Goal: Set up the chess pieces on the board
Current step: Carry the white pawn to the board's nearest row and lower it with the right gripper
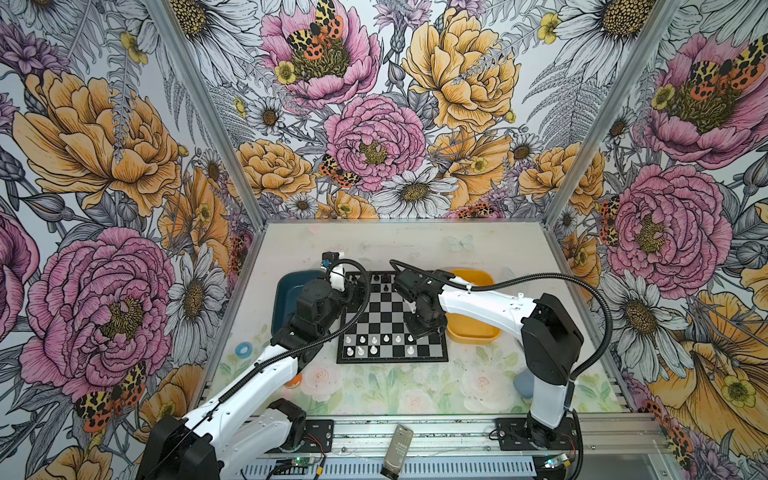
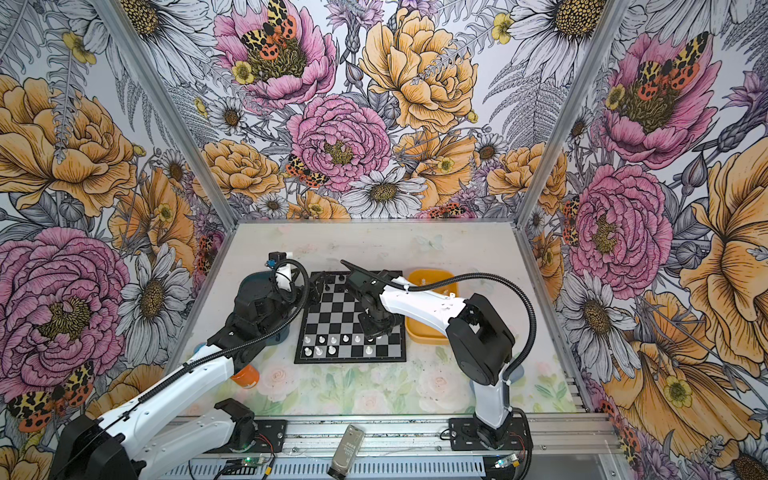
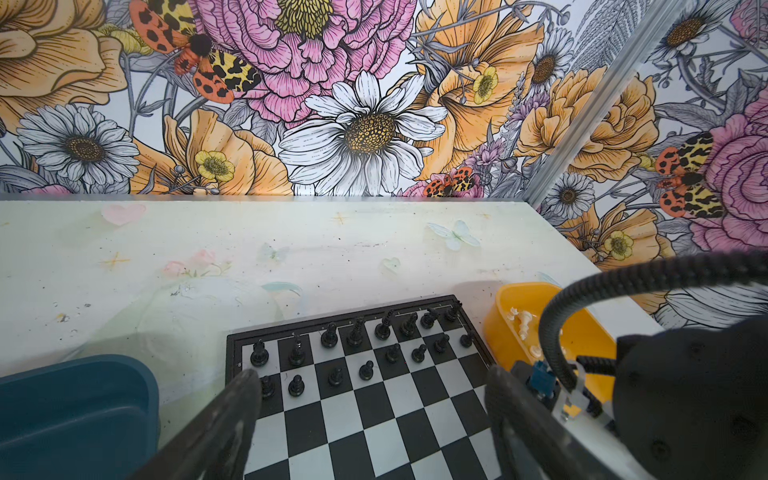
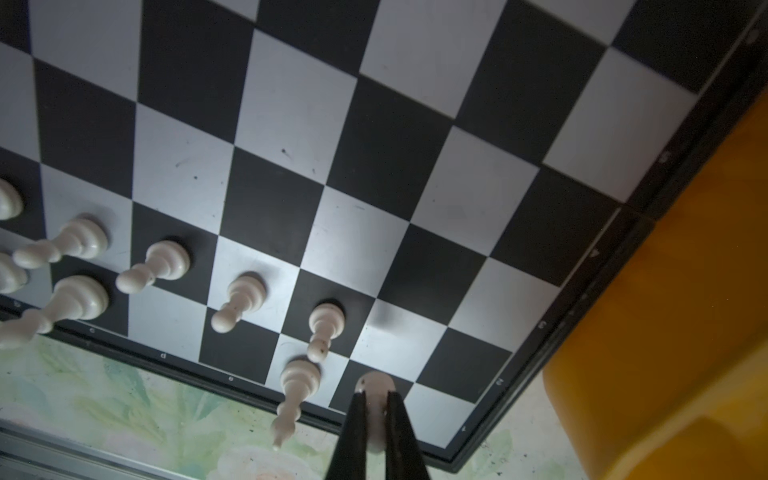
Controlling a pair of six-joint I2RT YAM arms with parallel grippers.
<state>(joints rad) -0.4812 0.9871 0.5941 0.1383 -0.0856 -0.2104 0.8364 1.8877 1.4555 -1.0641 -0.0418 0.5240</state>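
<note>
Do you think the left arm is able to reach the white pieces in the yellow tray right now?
Probably not easily: the yellow tray sits across the board from the open left gripper, and the right arm stretches between them, right gripper shut on a white piece.

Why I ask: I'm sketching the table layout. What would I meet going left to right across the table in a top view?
blue ring → blue tray → chessboard → yellow tray
</note>
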